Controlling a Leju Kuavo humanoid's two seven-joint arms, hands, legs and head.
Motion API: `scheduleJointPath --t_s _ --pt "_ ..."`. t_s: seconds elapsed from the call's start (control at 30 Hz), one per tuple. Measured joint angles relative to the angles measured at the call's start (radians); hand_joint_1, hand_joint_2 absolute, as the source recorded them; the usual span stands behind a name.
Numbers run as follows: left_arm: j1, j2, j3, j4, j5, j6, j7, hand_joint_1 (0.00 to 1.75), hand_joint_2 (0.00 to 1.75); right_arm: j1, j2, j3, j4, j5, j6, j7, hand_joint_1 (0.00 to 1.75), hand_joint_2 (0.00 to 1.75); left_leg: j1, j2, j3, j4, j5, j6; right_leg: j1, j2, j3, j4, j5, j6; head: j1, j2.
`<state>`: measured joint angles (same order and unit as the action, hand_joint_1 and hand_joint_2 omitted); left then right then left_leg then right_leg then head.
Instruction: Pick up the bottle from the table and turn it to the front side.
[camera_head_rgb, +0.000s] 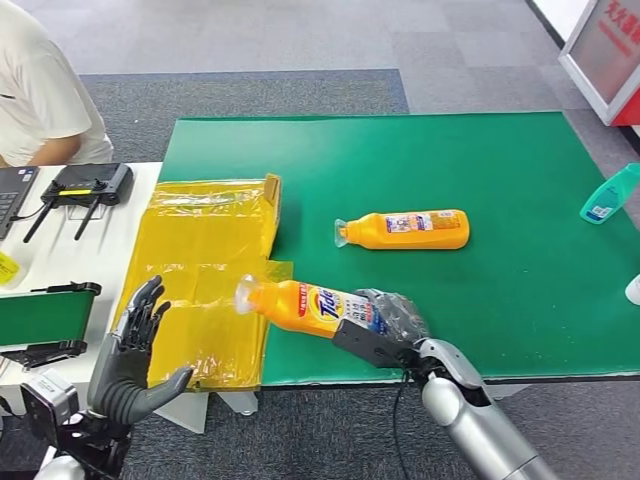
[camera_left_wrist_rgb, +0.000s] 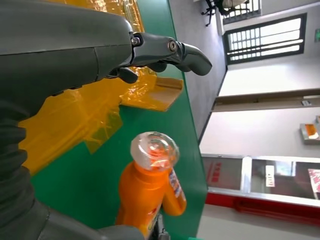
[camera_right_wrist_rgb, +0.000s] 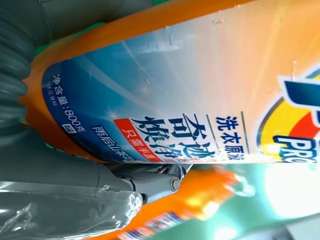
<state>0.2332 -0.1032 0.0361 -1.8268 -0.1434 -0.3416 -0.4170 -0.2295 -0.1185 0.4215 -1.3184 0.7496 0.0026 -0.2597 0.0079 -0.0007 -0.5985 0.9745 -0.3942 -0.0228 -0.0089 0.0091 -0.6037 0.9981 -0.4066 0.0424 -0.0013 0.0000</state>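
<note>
from the head view, the right hand (camera_head_rgb: 385, 325) grips the orange bottle (camera_head_rgb: 302, 303) by its bottom end, holding it sideways over the near edge of the green table (camera_head_rgb: 490, 300), clear cap toward a yellow bag (camera_head_rgb: 204, 270). a second orange bottle (camera_head_rgb: 407, 230) lies farther back. the left hand (camera_head_rgb: 132, 350) is empty, fingers spread.

at the left wrist, the bottle's cap (camera_left_wrist_rgb: 154, 149) faces the camera.

at the right wrist, the bottle's label (camera_right_wrist_rgb: 181, 100) is close, with a finger (camera_right_wrist_rgb: 151, 182) pressed under it.
</note>
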Motion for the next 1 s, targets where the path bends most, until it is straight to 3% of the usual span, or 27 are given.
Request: scheduleJointPath --t_s 0.27,0.5,0.8,1.0 --pt "-0.007 -0.092 -0.013 -0.053 0.082 -0.021 0.038 0.00 1.75 0.152 0.125 -0.048 -0.295 -0.026 -0.029 -0.082 1.75 1.75 0.000 0.000 -0.003 0.000 -0.001 0.000 -0.001 0.000 -0.003 0.000 -0.001 0.000 0.000 0.000" --pt "-0.023 -0.134 -0.032 -0.058 0.151 -0.011 0.069 0.00 1.75 0.225 0.201 -0.074 -0.423 -0.118 0.008 -0.150 1.75 1.75 0.000 0.000 -0.003 0.000 -0.001 0.000 0.000 0.000 -0.003 0.000 -0.001 0.000 0.000 0.000" --pt "-0.041 -0.156 -0.058 -0.057 0.164 -0.018 0.108 0.00 1.75 0.261 0.241 -0.075 -0.455 -0.155 0.049 -0.181 1.75 1.75 0.000 0.000 -0.003 0.000 -0.001 0.000 0.000 0.000 -0.003 0.000 -0.001 0.000 0.000 0.000" --pt "-0.075 -0.136 -0.204 0.004 0.078 0.002 0.131 0.00 1.75 0.262 0.243 -0.050 -0.417 -0.089 0.016 -0.177 1.75 1.75 0.000 0.000 -0.003 0.000 -0.001 0.000 -0.001 0.000 -0.003 0.000 -0.001 0.000 0.000 0.000"
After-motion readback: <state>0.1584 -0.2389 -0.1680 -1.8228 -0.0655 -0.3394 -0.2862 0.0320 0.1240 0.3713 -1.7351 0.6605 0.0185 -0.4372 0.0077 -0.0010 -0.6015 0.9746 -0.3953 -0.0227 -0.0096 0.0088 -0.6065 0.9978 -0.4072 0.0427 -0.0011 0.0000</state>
